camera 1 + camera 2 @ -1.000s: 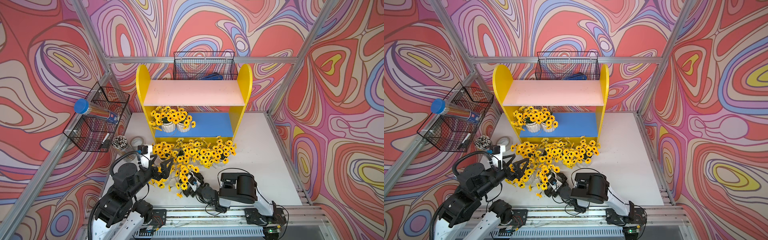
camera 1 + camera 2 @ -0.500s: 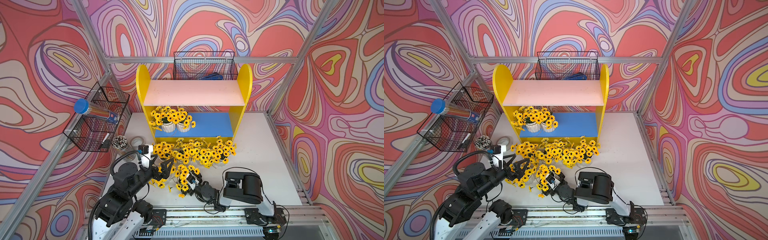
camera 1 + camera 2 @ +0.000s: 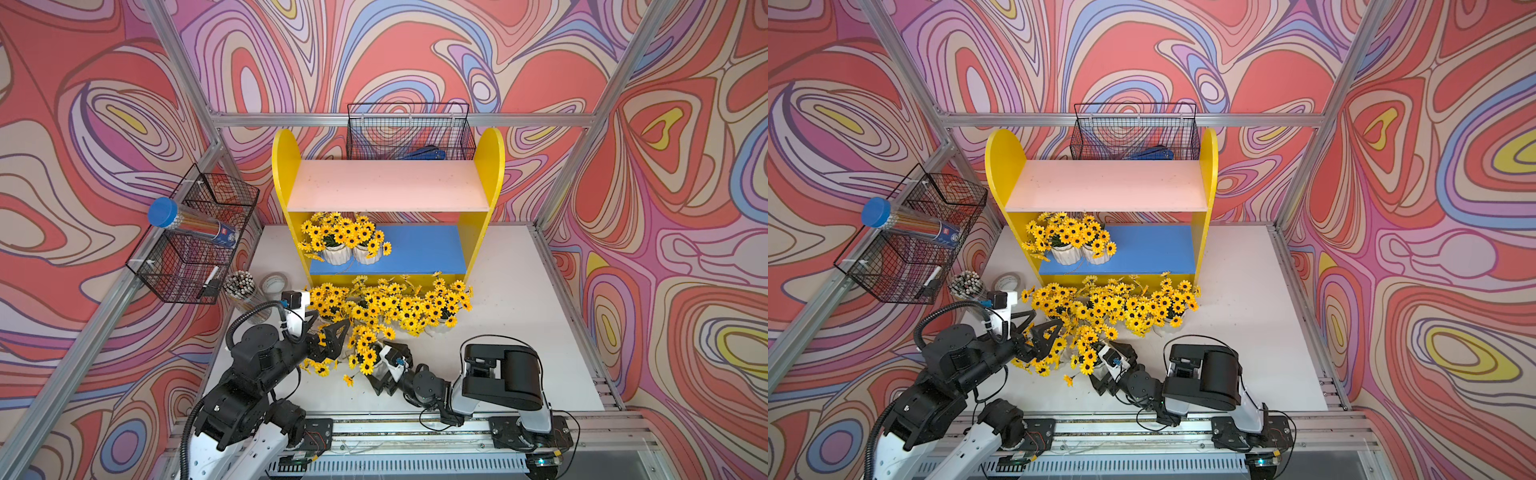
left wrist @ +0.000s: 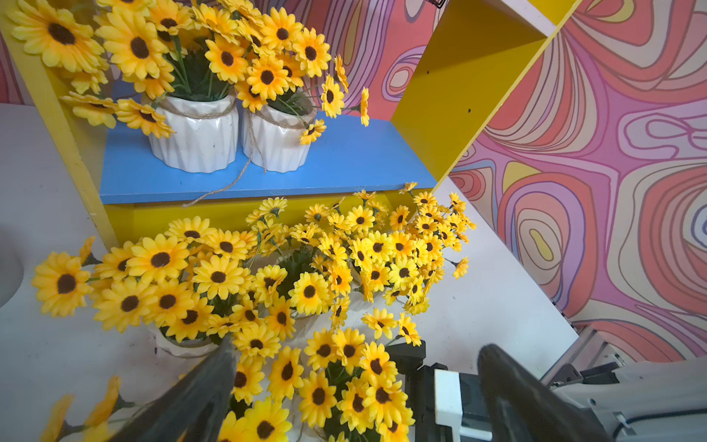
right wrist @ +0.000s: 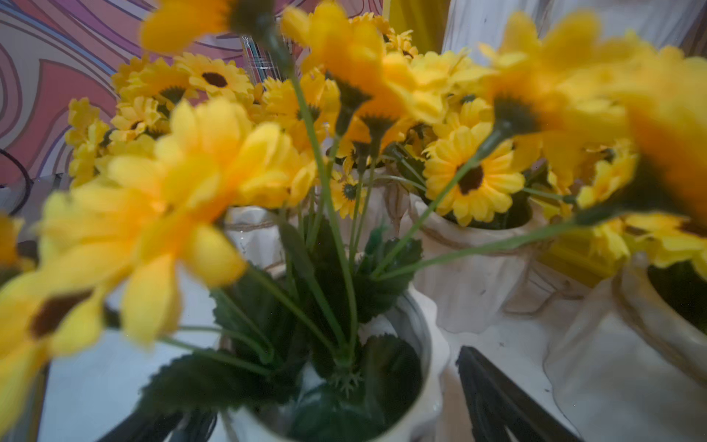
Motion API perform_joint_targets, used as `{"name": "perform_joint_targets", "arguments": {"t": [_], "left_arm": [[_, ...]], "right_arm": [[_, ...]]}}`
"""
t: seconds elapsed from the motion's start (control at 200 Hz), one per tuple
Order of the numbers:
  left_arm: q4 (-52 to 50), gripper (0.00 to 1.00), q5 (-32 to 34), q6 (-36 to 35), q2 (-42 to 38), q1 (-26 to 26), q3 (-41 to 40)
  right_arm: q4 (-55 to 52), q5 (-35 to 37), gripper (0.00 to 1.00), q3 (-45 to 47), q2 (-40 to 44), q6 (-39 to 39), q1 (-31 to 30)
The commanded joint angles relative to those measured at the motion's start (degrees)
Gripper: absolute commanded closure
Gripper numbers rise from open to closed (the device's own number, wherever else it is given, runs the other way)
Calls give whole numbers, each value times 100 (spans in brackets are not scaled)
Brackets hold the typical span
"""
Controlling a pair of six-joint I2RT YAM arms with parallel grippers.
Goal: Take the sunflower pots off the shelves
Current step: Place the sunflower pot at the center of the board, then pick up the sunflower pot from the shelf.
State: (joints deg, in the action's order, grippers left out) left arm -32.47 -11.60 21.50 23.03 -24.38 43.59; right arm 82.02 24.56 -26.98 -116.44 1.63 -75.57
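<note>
The shelves (image 3: 284,166) stand at the back: yellow sides, a bare pink upper board (image 3: 386,185) and a blue lower board (image 3: 419,249). Two sunflower pots (image 3: 334,253) (image 3: 365,254) sit side by side at the left end of the blue board, also seen in the left wrist view (image 4: 195,137). Several more sunflower pots (image 3: 395,307) crowd the table in front. My left gripper (image 3: 332,336) (image 4: 359,356) hangs open over the front-left flowers. My right gripper (image 3: 382,370) (image 5: 325,421) is open, with the frontmost pot (image 5: 424,382) between its fingers and a gap on one side.
A black wire basket (image 3: 187,249) with a blue-capped tube hangs on the left wall, and another wire basket (image 3: 409,133) hangs behind the shelves. A clear jar of pencils (image 3: 243,286) and a tape roll (image 3: 274,284) stand left of the flower cluster.
The right arm's elbow has shifted a little to the right while its gripper stays at the frontmost pot. The left arm has hardly moved. Both grippers stay open.
</note>
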Motion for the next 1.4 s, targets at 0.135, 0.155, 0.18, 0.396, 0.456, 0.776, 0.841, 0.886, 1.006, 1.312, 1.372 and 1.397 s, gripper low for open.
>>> {"name": "perform_joint_targets", "arguments": {"t": [0.135, 0.155, 0.18, 0.396, 0.456, 0.776, 0.841, 0.886, 1.006, 1.312, 1.372, 1.397], "left_arm": [[148, 0, -97, 116, 12, -7, -8], [152, 0, -119, 118, 16, -17, -9], [160, 0, -132, 126, 19, -10, -2], [7, 0, 136, 20, 91, -9, 154], [-43, 0, 288, -36, 131, -19, 175], [-521, 0, 1932, -222, 166, -14, 259], [-526, 0, 2088, -280, 204, -9, 255], [-517, 0, 2205, -311, 215, -7, 259], [-393, 0, 2347, -465, 299, -3, 272], [-145, 0, 2008, -550, 299, 178, 62], [-123, 0, 1915, -520, 308, 198, 64], [-103, 0, 1876, -500, 308, 205, 54]], "right_arm": [[93, 167, 2, 356, 334, 80, -386], [23, 179, 2, 368, 409, 67, -411], [-65, 219, 2, 389, 492, 47, -454], [-1098, 1299, 2, 936, 1738, 99, -946], [-1974, 1348, 3, 853, 2454, 26, -986], [-5779, 225, 8, -881, 4781, -14, 438], [-5934, -106, 4, -1181, 4707, -82, 899], [-6174, -203, 2, -1525, 4462, -217, 1135], [-6359, -357, 2, -2358, 3593, -611, 1526], [-5196, -1409, 2, -3213, 1961, -383, 2689], [-4908, -1473, 2, -3357, 1641, -370, 2845], [-4828, -1562, 2, -3430, 1538, -313, 2934]]}}
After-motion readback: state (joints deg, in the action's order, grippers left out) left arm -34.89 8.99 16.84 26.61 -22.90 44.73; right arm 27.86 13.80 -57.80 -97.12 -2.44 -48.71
